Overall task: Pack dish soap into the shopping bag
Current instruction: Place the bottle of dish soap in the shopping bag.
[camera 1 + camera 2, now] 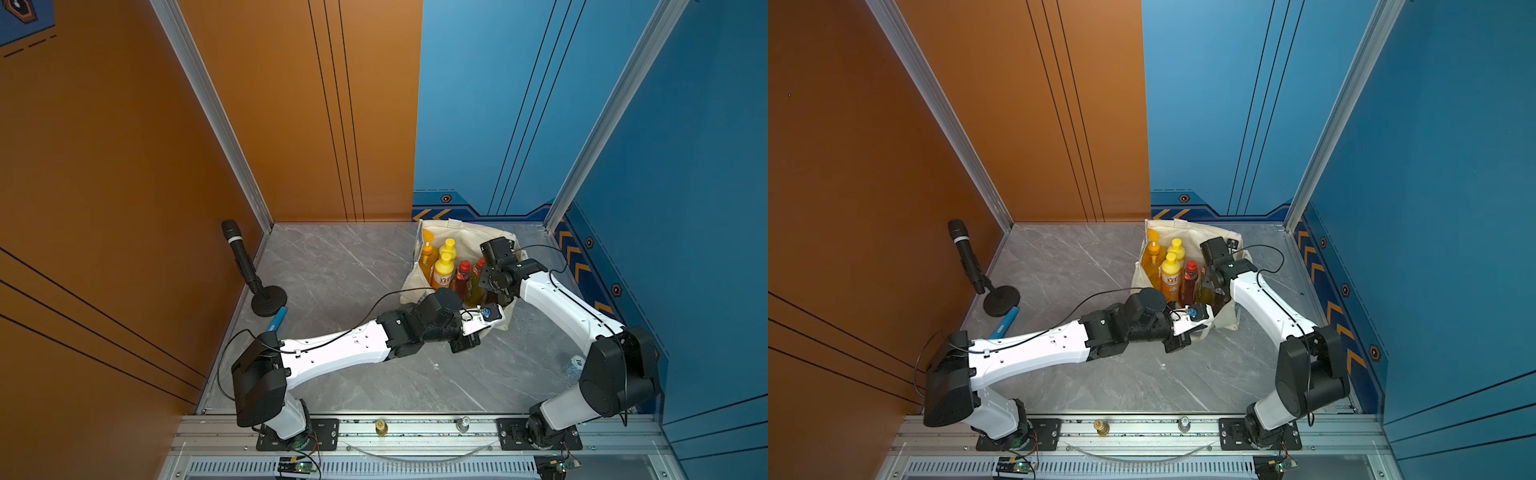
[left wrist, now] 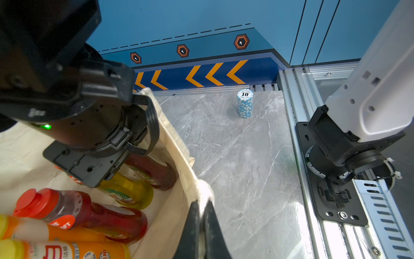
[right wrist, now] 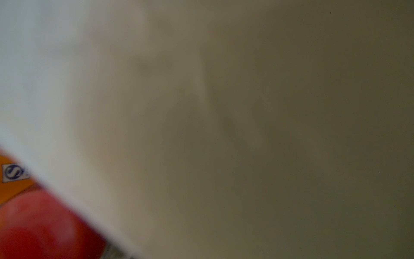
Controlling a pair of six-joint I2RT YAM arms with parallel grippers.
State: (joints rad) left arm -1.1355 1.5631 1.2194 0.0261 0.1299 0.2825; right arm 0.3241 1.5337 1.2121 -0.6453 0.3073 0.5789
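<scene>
The shopping bag (image 1: 457, 227) (image 1: 1200, 232) stands open at the back right of the floor, with dish soap bottles upright inside. These are an orange pump bottle (image 1: 428, 254), two yellow-capped orange ones (image 1: 443, 271), a dark red one (image 1: 462, 277) (image 2: 107, 215), another dark red one (image 2: 154, 170) and a yellow-green one (image 2: 131, 190). My left gripper (image 2: 202, 201) is shut on the bag's near rim (image 2: 179, 161), cream fabric pinched between its fingers. My right gripper (image 1: 496, 293) reaches down into the bag holding the rightmost dark red bottle, its fingers mostly hidden. The right wrist view is blurred cream fabric.
A black microphone (image 1: 243, 259) on a round stand is at the left wall, with a blue stick (image 1: 277, 319) beside it. A stack of blue poker chips (image 2: 245, 103) (image 1: 574, 365) stands near the right arm's base (image 2: 336, 161). Walls enclose the floor on three sides.
</scene>
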